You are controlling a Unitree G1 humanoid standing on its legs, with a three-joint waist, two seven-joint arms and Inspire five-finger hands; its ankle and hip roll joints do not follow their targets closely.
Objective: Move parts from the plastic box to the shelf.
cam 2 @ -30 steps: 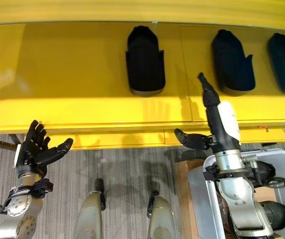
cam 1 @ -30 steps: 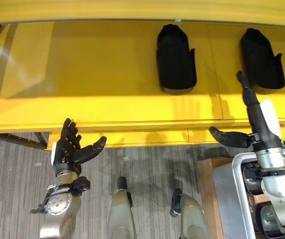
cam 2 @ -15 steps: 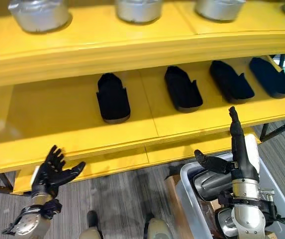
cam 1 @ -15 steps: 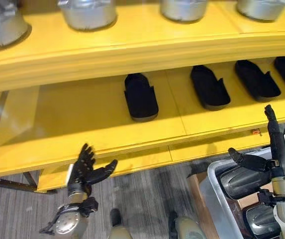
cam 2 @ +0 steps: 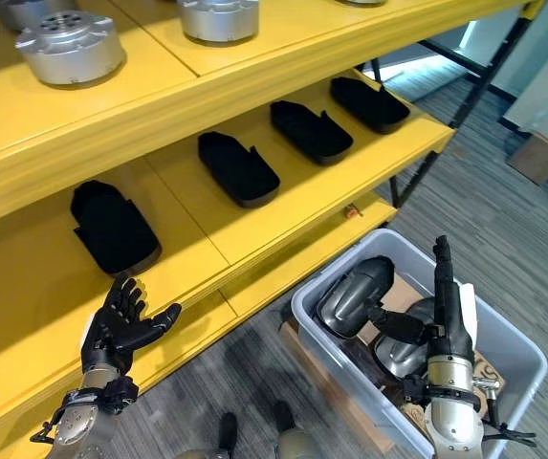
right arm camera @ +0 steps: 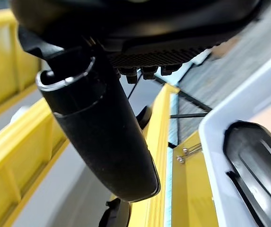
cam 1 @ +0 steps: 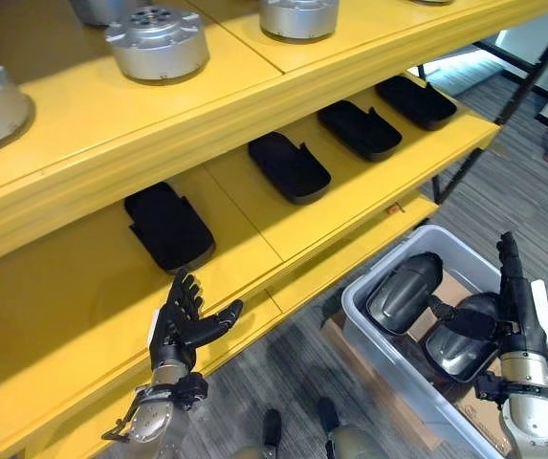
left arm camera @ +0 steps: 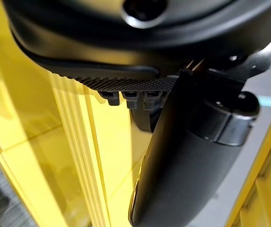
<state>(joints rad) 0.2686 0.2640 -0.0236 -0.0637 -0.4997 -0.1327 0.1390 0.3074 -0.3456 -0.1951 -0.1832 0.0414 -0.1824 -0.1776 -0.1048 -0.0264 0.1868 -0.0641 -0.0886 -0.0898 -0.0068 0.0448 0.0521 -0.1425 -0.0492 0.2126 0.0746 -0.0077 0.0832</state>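
Right hand open over plastic box.

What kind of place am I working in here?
Probably a factory or parts storeroom: a yellow shelf rack holds black moulded parts and machined metal discs, with a plastic box of parts on grey carpet.

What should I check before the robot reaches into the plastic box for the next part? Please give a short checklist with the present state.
1. Right hand empty, fingers straight, above the plastic box: ok.
2. Left hand open and holding nothing, by the shelf edge: ok.
3. Dark rounded parts in the box, uncovered from above: ok.
4. Free space on the lower shelf board to the left of the black trays: ok.
5. How many parts lie deeper in the box: cannot tell.
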